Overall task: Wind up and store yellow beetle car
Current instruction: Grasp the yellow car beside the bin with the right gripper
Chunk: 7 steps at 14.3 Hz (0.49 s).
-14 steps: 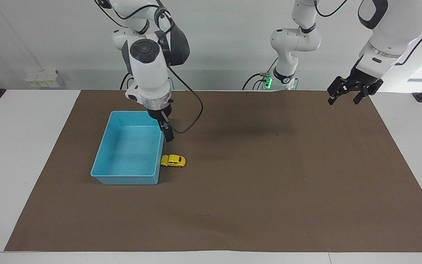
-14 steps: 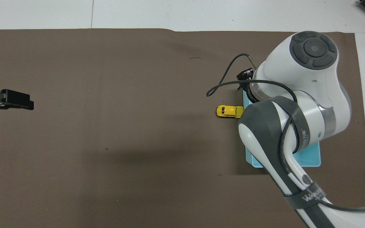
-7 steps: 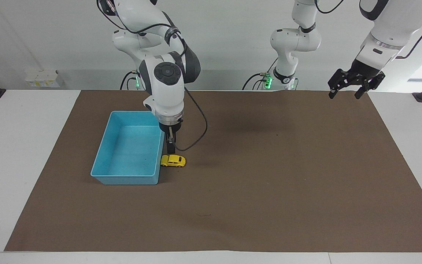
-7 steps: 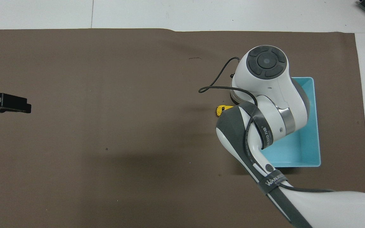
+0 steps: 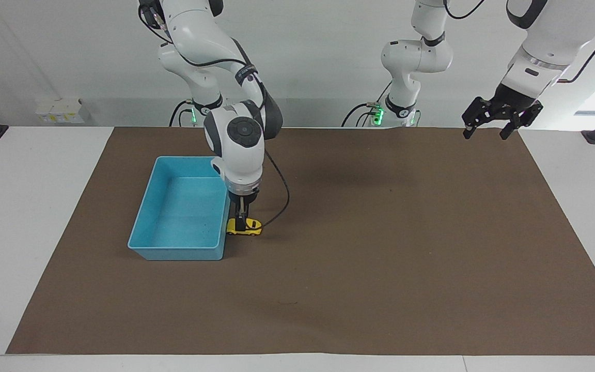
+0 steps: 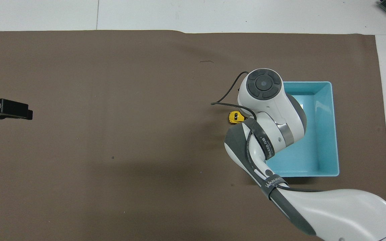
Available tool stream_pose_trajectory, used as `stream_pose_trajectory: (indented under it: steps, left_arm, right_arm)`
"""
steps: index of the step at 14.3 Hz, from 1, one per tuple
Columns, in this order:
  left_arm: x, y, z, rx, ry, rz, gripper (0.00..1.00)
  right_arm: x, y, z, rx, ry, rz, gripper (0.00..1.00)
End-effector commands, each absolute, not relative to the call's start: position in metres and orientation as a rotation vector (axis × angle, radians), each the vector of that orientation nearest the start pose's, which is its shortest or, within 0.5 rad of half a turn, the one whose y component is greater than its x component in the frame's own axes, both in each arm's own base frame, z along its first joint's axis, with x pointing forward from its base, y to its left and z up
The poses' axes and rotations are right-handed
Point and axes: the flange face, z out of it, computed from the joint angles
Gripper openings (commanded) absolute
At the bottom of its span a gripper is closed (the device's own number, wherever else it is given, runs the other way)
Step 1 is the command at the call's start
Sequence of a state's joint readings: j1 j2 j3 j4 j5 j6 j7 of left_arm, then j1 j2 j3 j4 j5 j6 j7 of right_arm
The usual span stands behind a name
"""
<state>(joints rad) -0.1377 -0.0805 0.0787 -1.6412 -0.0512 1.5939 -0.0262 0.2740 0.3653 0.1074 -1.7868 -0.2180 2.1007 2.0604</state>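
Right gripper (image 5: 240,223) has dropped since a second ago, from above the bin wall toward the tiny yellow beetle-shaped toy car (image 5: 248,227); I see its fingers still above the car, spread wide, grip not confirmed. Car sits on the brown mat (image 5: 380,258), just beside the long wall of the light blue plastic bin (image 5: 145,227), toward the right arm's end. Mat's middle and left arm's end are bare. Left gripper (image 5: 491,124) waits open over the middle of the mat's left edge.
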Motion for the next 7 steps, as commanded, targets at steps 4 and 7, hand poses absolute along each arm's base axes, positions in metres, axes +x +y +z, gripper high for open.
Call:
stream_pose_trajectory:
  steps: [4,7]
  left_arm:
    - [0.528,-0.032,0.635,-3.176,0.081,-0.015,1.0]
    - [0.528,-0.037,0.631,-3.177,0.098,-0.01,1.0]
  right_arm:
    - [0.578,0.22,0.308,-2.243,2.277,-0.245,1.0]
    - [0.573,0.213,0.296,-2.227,2.27,-0.239,0.93]
